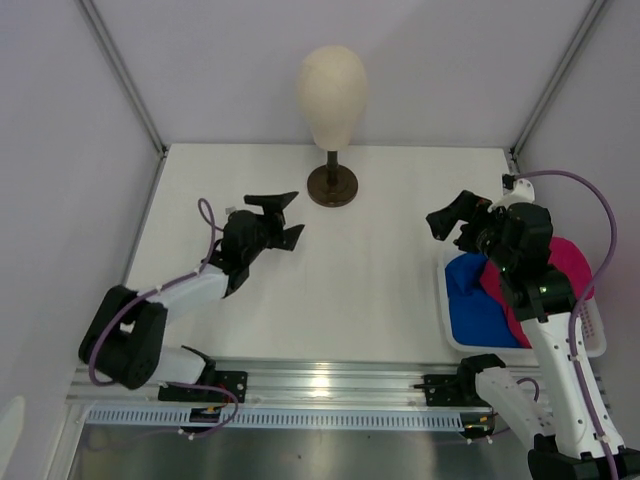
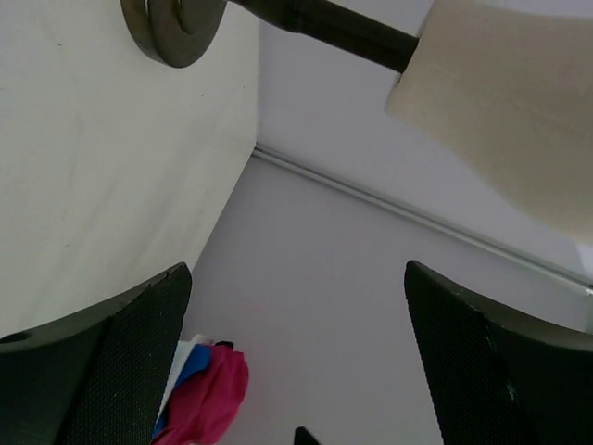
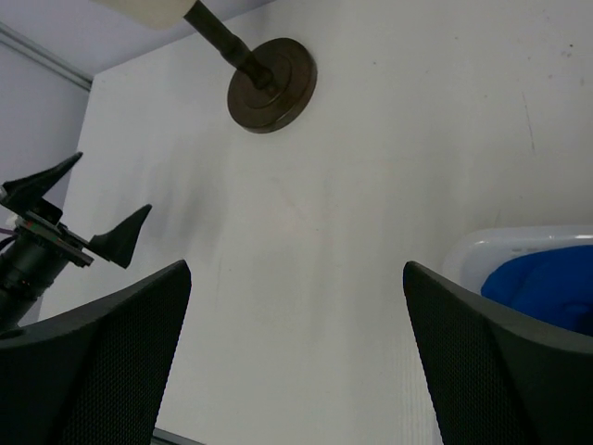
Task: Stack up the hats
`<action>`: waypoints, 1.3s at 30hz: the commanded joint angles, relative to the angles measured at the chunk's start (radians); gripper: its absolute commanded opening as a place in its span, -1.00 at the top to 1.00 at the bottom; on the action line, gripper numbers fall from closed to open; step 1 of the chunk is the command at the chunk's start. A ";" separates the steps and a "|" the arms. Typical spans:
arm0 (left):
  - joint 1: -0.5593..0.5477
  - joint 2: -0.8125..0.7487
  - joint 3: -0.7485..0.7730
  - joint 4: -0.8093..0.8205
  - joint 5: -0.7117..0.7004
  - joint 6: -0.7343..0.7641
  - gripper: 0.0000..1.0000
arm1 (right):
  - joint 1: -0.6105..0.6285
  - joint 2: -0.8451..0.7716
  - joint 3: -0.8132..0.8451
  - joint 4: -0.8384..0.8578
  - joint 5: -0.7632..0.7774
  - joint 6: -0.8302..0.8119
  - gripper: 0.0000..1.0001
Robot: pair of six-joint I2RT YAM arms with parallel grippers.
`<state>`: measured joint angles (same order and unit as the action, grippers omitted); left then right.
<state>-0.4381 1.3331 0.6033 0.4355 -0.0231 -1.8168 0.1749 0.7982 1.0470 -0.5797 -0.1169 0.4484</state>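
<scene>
Royal-blue and magenta fabric: hats (image 1: 475,300), heaped together in a white basket (image 1: 444,318) at four o'clock on the worktop (image 1: 370,290), seemingly as waiting stock. Cream mannequin head (image 1: 332,85), upright on its stand at twelve o'clock, probably the stacking form. Left gripper (image 1: 290,218), ten o'clock, spread, empty. Right gripper (image 1: 452,226), beside the basket, spread, empty.

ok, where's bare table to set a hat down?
Free: mid white tabletop, between the left pincer, the mannequin head's dark round stand and the white mesh basket. Crowded: right edge, royal blue fabric cap and magenta-pink cap filling that basket, right arm over it.
</scene>
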 commanded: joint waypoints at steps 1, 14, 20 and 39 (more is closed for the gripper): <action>-0.033 0.107 0.137 0.138 -0.066 -0.340 -0.97 | 0.003 0.021 0.062 -0.048 0.068 -0.043 -0.99; -0.039 0.368 0.532 -0.028 -0.164 0.338 -0.72 | 0.003 -0.001 -0.149 0.429 0.008 -0.136 -0.99; 0.009 0.446 0.509 0.181 0.033 0.828 -0.55 | 0.008 0.271 -0.064 0.612 -0.176 -0.195 -0.99; 0.041 0.627 0.722 0.135 0.295 1.549 -0.62 | 0.028 0.361 -0.045 0.728 -0.084 -0.332 -0.99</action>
<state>-0.4057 1.9297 1.2896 0.3935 0.2481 -0.2768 0.2012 1.1416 0.9977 0.0746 -0.2111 0.1455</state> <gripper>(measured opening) 0.800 0.993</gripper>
